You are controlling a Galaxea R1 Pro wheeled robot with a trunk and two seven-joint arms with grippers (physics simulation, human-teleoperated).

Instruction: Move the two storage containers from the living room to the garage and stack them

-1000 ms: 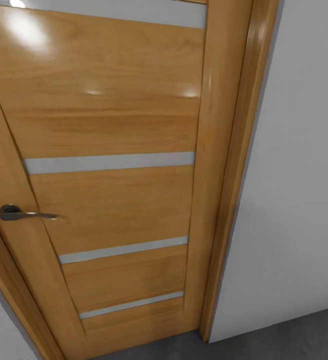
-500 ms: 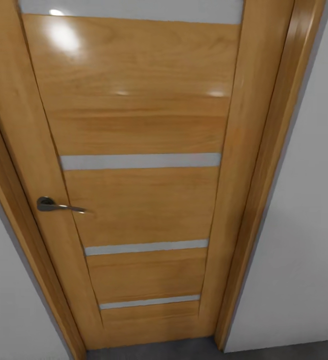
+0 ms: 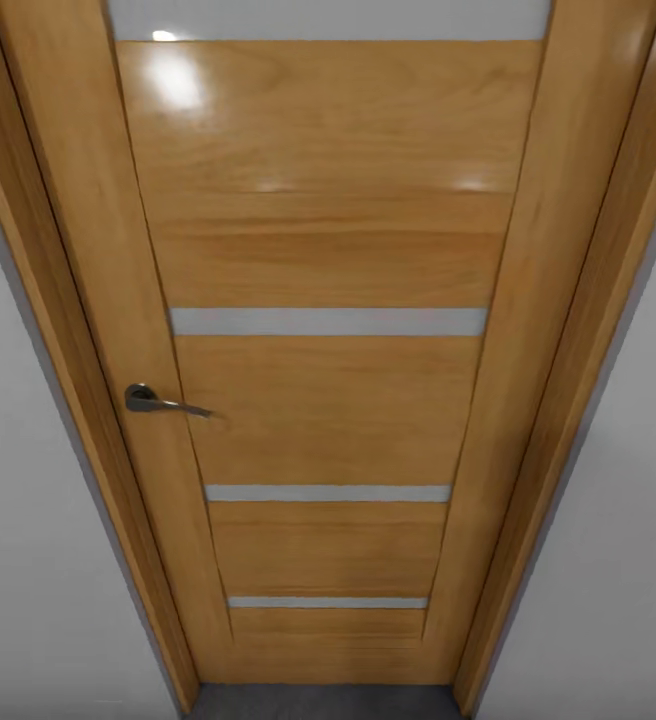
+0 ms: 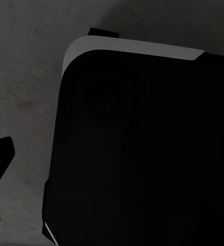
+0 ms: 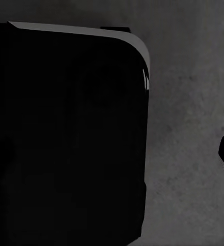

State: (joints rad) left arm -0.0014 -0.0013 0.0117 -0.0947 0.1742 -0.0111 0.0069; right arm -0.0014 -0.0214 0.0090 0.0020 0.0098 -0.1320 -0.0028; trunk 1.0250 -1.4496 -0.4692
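Pale grey walls (image 3: 28,520) either side of one closed, glossy orange wooden door (image 3: 328,400), framed edge to edge in matching wood. Four pale horizontal strips across its panel; one dark metal lever handle (image 3: 163,401) on the left stile. Thin strip of dark grey speckled concrete floor (image 3: 323,702) at the sill, and more of it beside a black rounded robot body (image 4: 142,154) under both wrists. Cannot tell how either gripper's fingers stand. Way ahead blocked by the door.

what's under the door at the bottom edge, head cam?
A strip of dark grey floor shows below the closed orange door. No gap is visible under the door; whatever lies behind it is hidden by the door and the pale walls.
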